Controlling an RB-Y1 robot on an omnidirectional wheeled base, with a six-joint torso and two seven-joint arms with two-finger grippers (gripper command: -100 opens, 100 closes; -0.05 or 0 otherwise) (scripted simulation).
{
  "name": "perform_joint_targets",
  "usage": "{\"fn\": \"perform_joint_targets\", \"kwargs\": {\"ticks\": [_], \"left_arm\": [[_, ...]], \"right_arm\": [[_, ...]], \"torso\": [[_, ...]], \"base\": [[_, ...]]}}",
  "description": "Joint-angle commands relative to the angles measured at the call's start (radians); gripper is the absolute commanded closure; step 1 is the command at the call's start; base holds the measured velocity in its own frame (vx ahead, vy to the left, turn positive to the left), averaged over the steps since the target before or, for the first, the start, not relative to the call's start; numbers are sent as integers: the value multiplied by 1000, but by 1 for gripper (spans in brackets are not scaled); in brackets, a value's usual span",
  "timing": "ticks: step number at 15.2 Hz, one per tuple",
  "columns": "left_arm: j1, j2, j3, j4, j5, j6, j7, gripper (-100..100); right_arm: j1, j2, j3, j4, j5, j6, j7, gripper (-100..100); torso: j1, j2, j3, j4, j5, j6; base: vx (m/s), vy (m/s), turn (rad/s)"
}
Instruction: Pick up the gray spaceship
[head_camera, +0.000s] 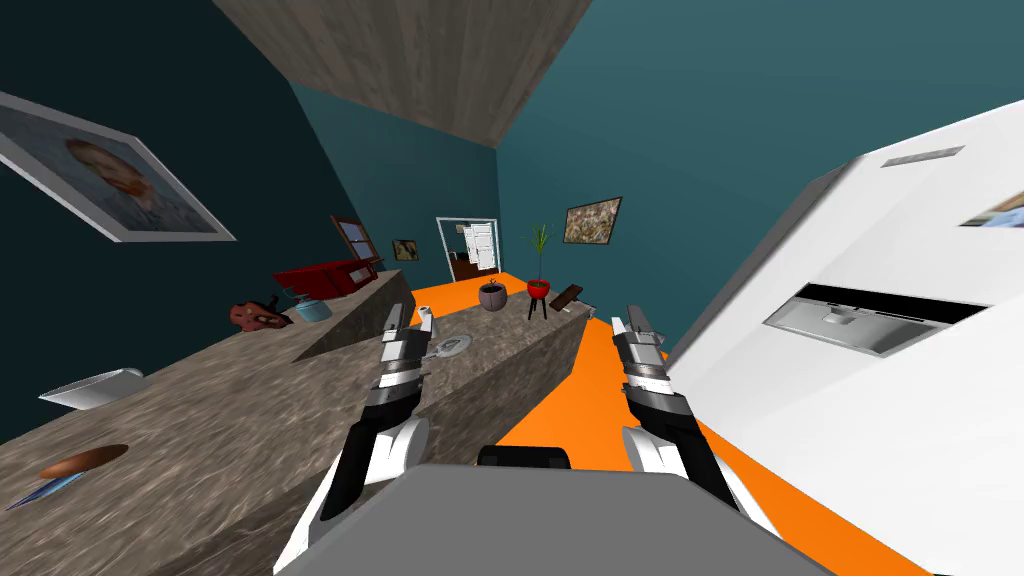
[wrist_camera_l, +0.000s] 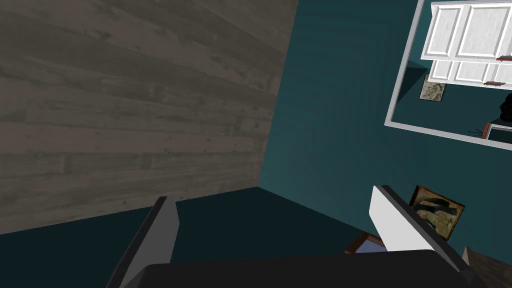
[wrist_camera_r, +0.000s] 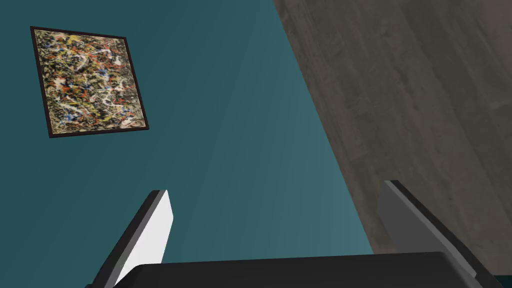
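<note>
- The spaceship lies on the long stone-look surface, just beside my left fingers, on the side toward my right arm.
- In the head view it sits a little ahead of my left hand and low down, flat on the surface.
- My left fingers are spread wide with nothing between them. They point up at the wall and the ceiling, not down at the spaceship.
- My right fingers are spread wide too and hold nothing. That hand hangs over the orange floor, well apart from the spaceship, with the edge of the surface in between.
- So my left hand is the near one. I think it has to tip down and go a bit to the right side to get over the spaceship.
- The spaceship looks light grey. It has a round, flat plate part like a saucer, with a thinner part next to it on the side of my left hand.
- I cannot tell for sure which way its long part runs, because it is small and my left hand hides some of it.
- It looks thin, so I think my fingers should close across the narrow part or the rim of the plate.
</note>
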Motion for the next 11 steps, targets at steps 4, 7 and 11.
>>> {"fn": "perform_joint_targets", "kwargs": {"ticks": [4, 7, 11], "left_arm": [[-17, 57, 50, -2, 13, 72, -13, -100], [-25, 74, 83, -1, 20, 119, -19, -100], [-36, 92, 144, 4, 31, 208, -28, -100]], "right_arm": [[0, 0, 0, 0, 0, 0, 0, 0], [0, 0, 0, 0, 0, 0, 0, 0], [0, 0, 0, 0, 0, 0, 0, 0]], "torso": [[1, 1, 1, 0, 0, 0], [1, 1, 1, 0, 0, 0], [0, 0, 0, 0, 0, 0]], "base": [[-16, 4, -100], [-12, 4, -81], [-5, -3, -89]]}}
